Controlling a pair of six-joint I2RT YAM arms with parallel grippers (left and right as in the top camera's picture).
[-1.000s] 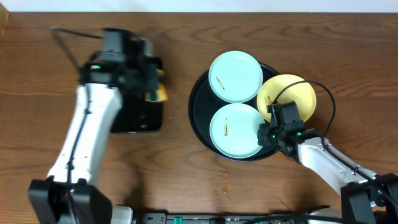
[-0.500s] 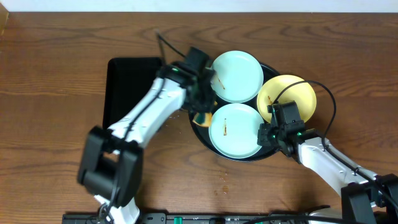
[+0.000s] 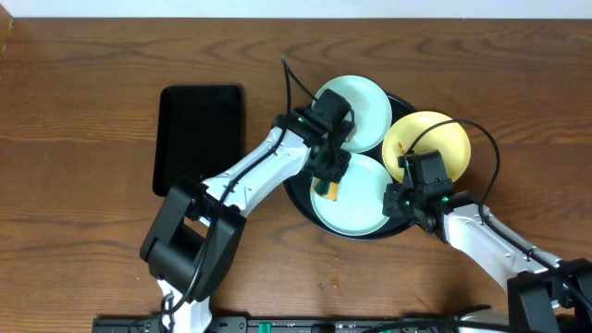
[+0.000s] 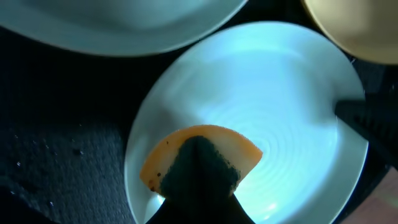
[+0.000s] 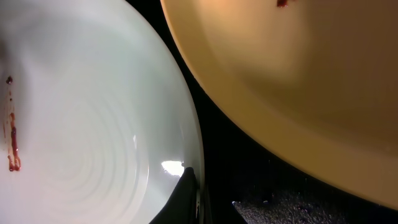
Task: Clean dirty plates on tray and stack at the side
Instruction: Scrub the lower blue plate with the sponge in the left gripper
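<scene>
Plate [image 3: 356, 208] looks slick, stiff, probably breakable, so rim's the spot: right tool [image 3: 392, 198] pinches it there, left tool [image 3: 326, 182] clamps sponge [image 4: 202, 149].

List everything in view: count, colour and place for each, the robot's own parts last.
round tray: one, black, right of centre
mint plates: two, pale mint-blue, on the round tray
yellow plate: one, pale yellow, over that tray's right edge
rectangular tray: one, black, left of round tray
sponge: one, orange and dark, on the near mint plate
table: one, brown wood, under everything
left arm: one, white and black, jaws shut on sponge
right arm: one, white and black, jaws shut at near plate's rim
</scene>
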